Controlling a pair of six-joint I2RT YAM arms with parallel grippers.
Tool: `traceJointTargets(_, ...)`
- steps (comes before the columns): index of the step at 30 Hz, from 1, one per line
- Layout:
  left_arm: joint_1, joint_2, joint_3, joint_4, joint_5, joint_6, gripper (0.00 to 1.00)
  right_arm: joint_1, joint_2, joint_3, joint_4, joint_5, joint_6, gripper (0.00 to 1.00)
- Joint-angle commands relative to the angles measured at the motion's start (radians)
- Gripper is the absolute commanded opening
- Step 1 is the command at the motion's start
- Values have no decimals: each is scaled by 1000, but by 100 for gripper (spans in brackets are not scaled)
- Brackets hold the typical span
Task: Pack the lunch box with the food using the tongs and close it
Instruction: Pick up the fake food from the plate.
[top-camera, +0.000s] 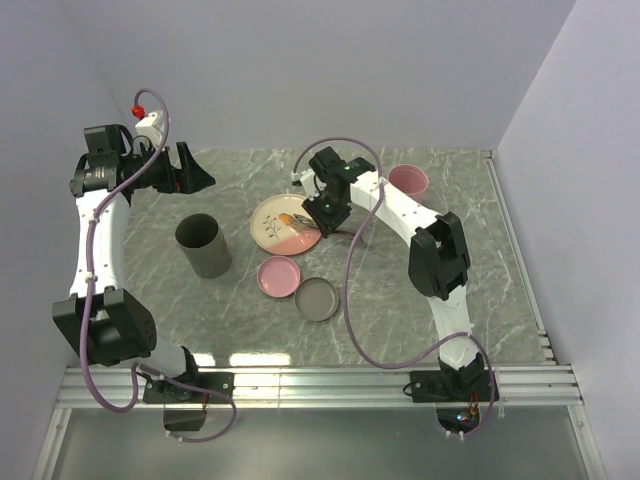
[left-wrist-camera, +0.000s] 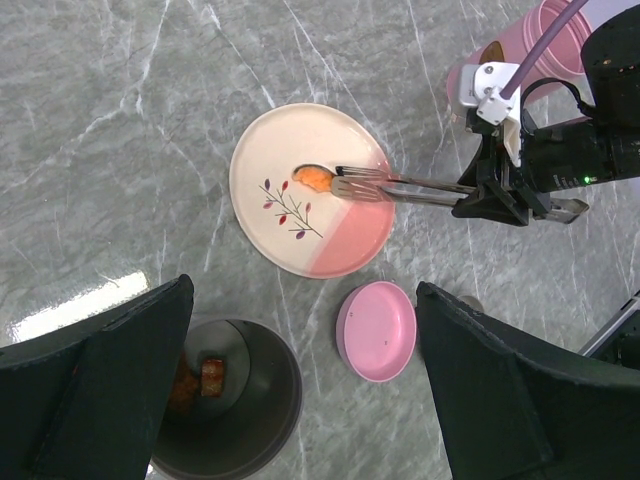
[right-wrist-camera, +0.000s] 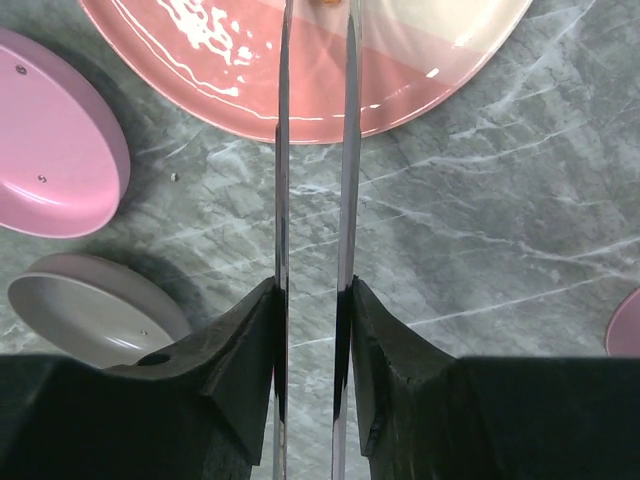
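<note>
One orange-brown piece of food (left-wrist-camera: 313, 178) lies on the pink-and-cream plate (left-wrist-camera: 300, 235). The silver tongs (left-wrist-camera: 395, 185) reach over the plate from the right, and their flat tips sit against the piece's right side. My right gripper (right-wrist-camera: 313, 300) is shut on the two tong arms (right-wrist-camera: 283, 150), which stand a little apart; it also shows in the top view (top-camera: 325, 205). The grey round lunch box (left-wrist-camera: 262, 420) stands below my left gripper (left-wrist-camera: 305, 290) with brown food pieces (left-wrist-camera: 212, 375) inside. That gripper is open, empty and raised at the far left (top-camera: 190, 170).
A pink lid (left-wrist-camera: 378, 330) lies next to the plate, with a grey lid (top-camera: 318, 299) just beyond it. A pink cup (top-camera: 408, 181) stands at the back right. The grey lunch box (top-camera: 203, 245) is left of the plate (top-camera: 270, 225).
</note>
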Motion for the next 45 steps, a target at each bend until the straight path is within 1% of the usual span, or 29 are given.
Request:
traceJointTargets(1, -3, -40, 1, 37, -4, -11, 99, -2, -52, 46, -5, -25, 15, 34)
traceJointTargets(20, -3, -29, 19, 43, -4, -39, 99, -7, -147, 69, -34, -54, 26, 31)
traceJointTargets(22, 0, -23, 18, 51, 6, -52, 99, -7, -165, 80, -38, -66, 29, 31)
traceJointTargets(23, 2, -18, 21, 54, 27, -93, 99, -7, -171, 92, -46, -71, 32, 31)
traceJointTargets(28, 55, 3, 28, 99, 101, -181, 99, -1, -210, 121, -71, -100, 35, 31)
traceJointTargets(32, 94, 17, 36, 103, 111, -201, 99, 24, -242, 130, -65, -114, 36, 30)
traceJointTargets(35, 109, 11, 27, 120, 105, -213, 99, 70, -256, 153, -55, -102, 33, 30)
traceJointTargets(40, 140, 8, 13, 148, 115, -255, 99, 149, -247, 215, -46, -83, 33, 30)
traceJointTargets(45, 155, 7, 10, 152, 124, -259, 99, 206, -236, 258, -29, -82, 49, 30)
